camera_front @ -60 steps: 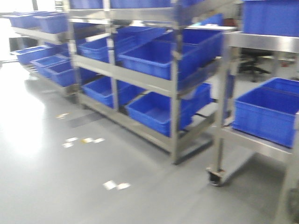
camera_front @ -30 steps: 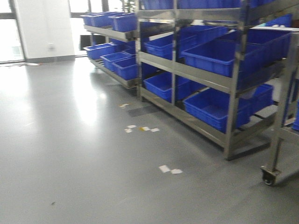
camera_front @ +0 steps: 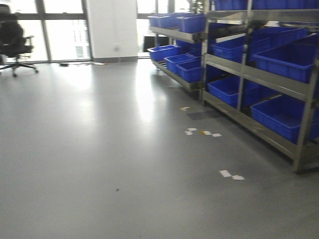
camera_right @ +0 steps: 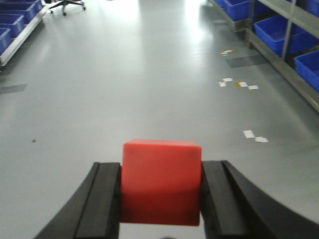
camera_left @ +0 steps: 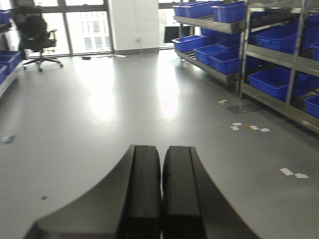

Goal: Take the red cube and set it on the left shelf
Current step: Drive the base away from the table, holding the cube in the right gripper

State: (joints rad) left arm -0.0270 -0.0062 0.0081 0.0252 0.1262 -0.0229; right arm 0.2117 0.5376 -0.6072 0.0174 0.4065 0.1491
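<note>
The red cube (camera_right: pixel 160 184) sits squarely between the black fingers of my right gripper (camera_right: pixel 160 167), which is shut on it above the grey floor. My left gripper (camera_left: pixel 162 149) is shut with nothing in it, its pads pressed together. Only the end of the left shelf shows: a low rail (camera_right: pixel 22 40) with blue crates at the top left of the right wrist view, and the same rail (camera_left: pixel 11 79) at the left edge of the left wrist view. It does not show in the front view, and both grippers are far from it.
Steel racks (camera_front: pixel 259 79) filled with blue crates run along the right side. A black office chair (camera_front: pixel 15 40) stands by the windows at the far left. White paper scraps (camera_front: pixel 230 174) lie on the grey floor. A white column (camera_front: pixel 112 30) stands at the back.
The front view has swung left: the racks with blue crates slid from the centre to the right edge, and open floor, windows and the office chair came into view.
</note>
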